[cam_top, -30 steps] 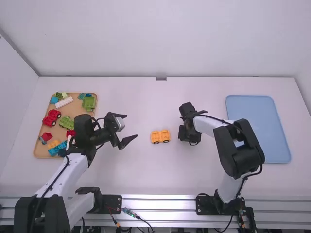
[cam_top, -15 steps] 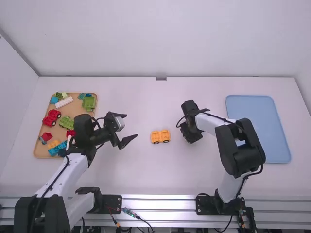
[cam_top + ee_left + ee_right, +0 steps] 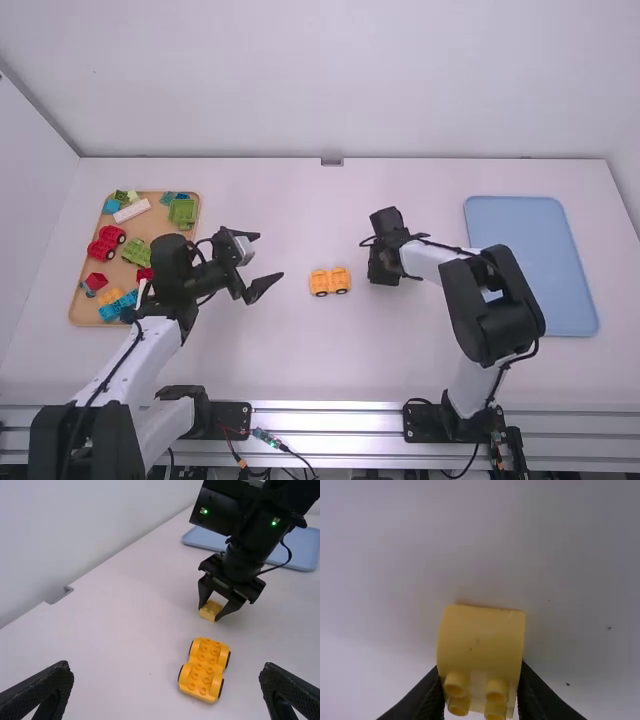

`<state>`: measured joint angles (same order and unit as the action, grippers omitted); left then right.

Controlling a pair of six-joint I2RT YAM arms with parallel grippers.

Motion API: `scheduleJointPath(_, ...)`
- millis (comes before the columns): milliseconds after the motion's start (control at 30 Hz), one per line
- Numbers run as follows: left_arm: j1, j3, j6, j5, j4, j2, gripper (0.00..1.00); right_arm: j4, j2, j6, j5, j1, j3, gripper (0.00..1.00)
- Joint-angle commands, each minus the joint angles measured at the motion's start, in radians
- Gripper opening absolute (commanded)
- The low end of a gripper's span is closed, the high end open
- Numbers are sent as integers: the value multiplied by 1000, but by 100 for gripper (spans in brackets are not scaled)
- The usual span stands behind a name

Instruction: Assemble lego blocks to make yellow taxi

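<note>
A yellow wheeled base [image 3: 330, 282] stands on the table between the arms; in the left wrist view the base [image 3: 204, 669] shows its studs facing up. My right gripper [image 3: 384, 276] points down at the table to the right of it. In the right wrist view my right gripper [image 3: 480, 692] is shut on a yellow block [image 3: 481, 636], whose studs face sideways. The same yellow block [image 3: 211, 610] sits between its fingers, low at the table, in the left wrist view. My left gripper [image 3: 266, 268] stands open left of the base, and its fingers are wide apart [image 3: 165, 692].
A wooden tray [image 3: 78, 310] with several coloured blocks and wheeled pieces lies at the far left, partly behind the left arm. A blue tray [image 3: 530, 262] lies at the right, beyond the right arm's elbow.
My right gripper has turned about its downward axis, staying over nearly the same spot. The left arm and the wheeled base have kept still.
</note>
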<state>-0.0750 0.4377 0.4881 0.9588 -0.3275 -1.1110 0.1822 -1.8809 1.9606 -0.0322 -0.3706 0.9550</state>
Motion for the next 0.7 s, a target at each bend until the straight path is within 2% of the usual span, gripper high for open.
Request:
scheduleJointPath(0, 2, -11, -8, 27, -3, -4, 99, 0, -14, -135, -16, 26, -13, 24)
scheduleJointPath(33, 2, -11, -7, 27, -3, -4, 99, 9, -14, -188, -29, 34, -5, 16)
scheduleJointPath(67, 2, -11, -7, 28, -2, -4, 99, 6, -14, -242, -27, 38, 0, 19)
scheduleJointPath(333, 2, -11, -7, 27, -3, -4, 99, 32, -13, -404, -62, 49, 52, 22)
scheduleJointPath(667, 2, -11, -7, 27, -3, -4, 99, 172, -13, -373, 2, 37, 71, 19)
